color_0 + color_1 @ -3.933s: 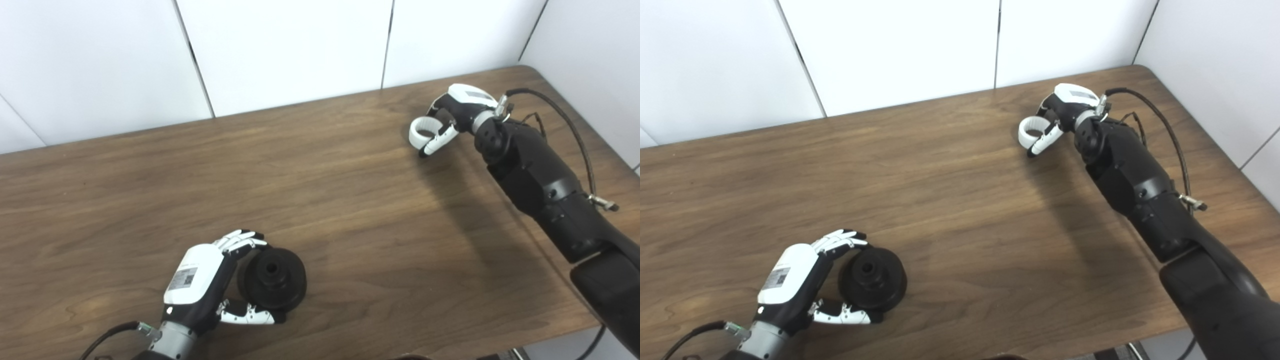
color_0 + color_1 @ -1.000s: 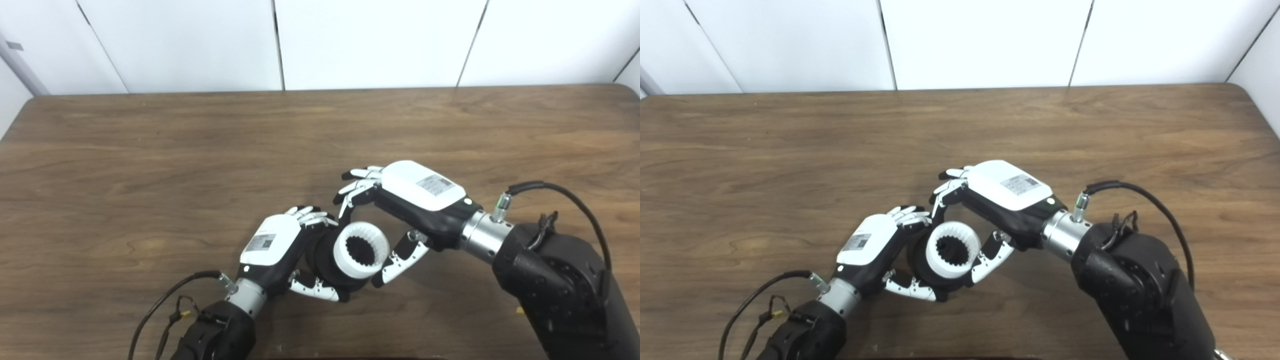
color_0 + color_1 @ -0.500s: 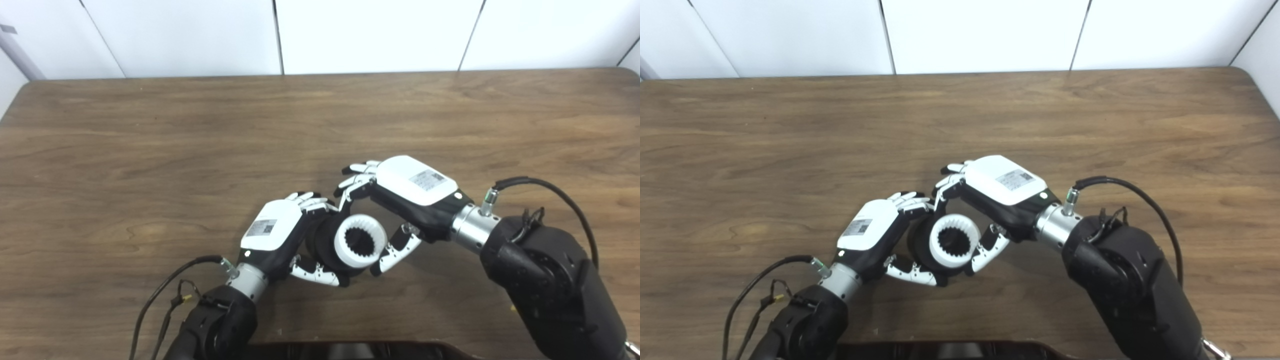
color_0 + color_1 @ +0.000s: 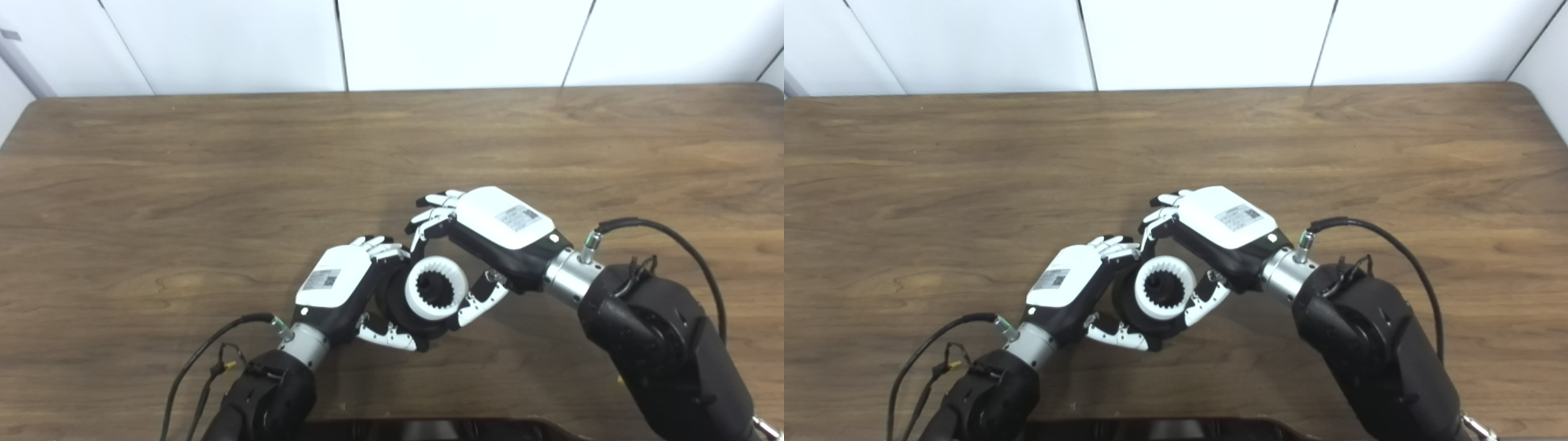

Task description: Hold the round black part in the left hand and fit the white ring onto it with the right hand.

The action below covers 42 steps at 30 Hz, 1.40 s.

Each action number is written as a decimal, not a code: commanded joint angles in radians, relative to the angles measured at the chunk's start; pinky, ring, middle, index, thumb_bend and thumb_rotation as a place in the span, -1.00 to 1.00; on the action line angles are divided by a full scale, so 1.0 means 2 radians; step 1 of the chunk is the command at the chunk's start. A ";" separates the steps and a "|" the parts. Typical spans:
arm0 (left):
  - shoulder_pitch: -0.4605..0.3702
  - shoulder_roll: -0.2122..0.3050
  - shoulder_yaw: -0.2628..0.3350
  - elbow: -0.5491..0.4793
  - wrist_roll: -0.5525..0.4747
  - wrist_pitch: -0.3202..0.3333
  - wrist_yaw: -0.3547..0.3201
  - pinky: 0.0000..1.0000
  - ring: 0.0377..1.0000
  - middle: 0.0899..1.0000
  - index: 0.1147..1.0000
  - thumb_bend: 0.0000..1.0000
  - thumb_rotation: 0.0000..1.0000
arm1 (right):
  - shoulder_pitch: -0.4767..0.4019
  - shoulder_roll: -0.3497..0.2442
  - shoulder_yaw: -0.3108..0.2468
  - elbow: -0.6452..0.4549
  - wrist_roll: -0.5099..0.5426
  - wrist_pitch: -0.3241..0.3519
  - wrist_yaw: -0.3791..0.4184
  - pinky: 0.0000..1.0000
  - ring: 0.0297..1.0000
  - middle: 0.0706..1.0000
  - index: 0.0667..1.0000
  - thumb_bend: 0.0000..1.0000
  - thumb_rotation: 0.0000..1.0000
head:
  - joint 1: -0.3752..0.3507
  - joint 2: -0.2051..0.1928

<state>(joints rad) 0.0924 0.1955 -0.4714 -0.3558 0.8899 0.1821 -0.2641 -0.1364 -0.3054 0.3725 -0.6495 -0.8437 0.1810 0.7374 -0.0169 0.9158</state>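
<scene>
The round black part (image 4: pixel 391 304) is held just above the table near its front middle, with my left hand (image 4: pixel 335 292) shut on it from the left. A white ring (image 4: pixel 436 288) with a toothed inside sits over the black part's central hub, facing up and to the right. My right hand (image 4: pixel 490 236) is shut on the white ring, fingers over its top and thumb (image 4: pixel 481 306) under its right side. Most of the black part is hidden behind the ring and the hands.
The brown wooden table (image 4: pixel 184 171) stretches on all sides of the hands, with white wall panels (image 4: pixel 453 43) behind its far edge. A black cable (image 4: pixel 202 361) loops by my left wrist and another (image 4: pixel 680 239) by my right forearm. A dark edge (image 4: pixel 429 429) shows at the picture's bottom.
Over four seconds the right hand carried the white ring from the far right to the black part. In the last second it pushed the ring slightly left, further onto the hub.
</scene>
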 commanded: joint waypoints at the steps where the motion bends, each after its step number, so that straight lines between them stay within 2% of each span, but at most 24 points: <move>1: 0.007 0.004 -0.008 0.011 0.010 0.007 -0.022 0.87 0.83 0.65 -0.16 0.05 -0.89 | -0.011 0.003 0.001 -0.003 0.000 -0.013 -0.005 0.86 0.84 0.57 -0.11 0.05 -0.73 | -0.001 0.000; 18: 0.007 -0.001 -0.009 0.008 0.016 0.011 -0.030 0.88 0.84 0.66 -0.16 0.05 -0.89 | -0.023 0.019 0.021 0.019 -0.015 -0.009 0.009 0.88 0.87 0.60 -0.11 0.05 -0.73 | 0.002 0.000; 36: 0.006 -0.001 -0.012 0.001 0.018 0.020 -0.037 0.93 0.84 0.65 -0.16 0.05 -0.89 | -0.030 0.012 0.001 0.068 -0.006 -0.018 -0.018 0.85 0.86 0.58 -0.11 0.05 -0.73 | -0.001 0.004; 42: 0.005 0.001 -0.013 0.000 0.018 0.022 -0.038 0.89 0.85 0.65 -0.16 0.05 -0.89 | -0.027 0.007 -0.009 0.080 0.008 -0.018 -0.029 0.84 0.87 0.59 -0.11 0.05 -0.73 | -0.001 0.004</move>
<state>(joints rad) 0.0838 0.1798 -0.4759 -0.3628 0.9112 0.2228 -0.2830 -0.1766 -0.2668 0.3745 -0.5214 -0.7984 0.1436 0.7039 -0.0184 0.9235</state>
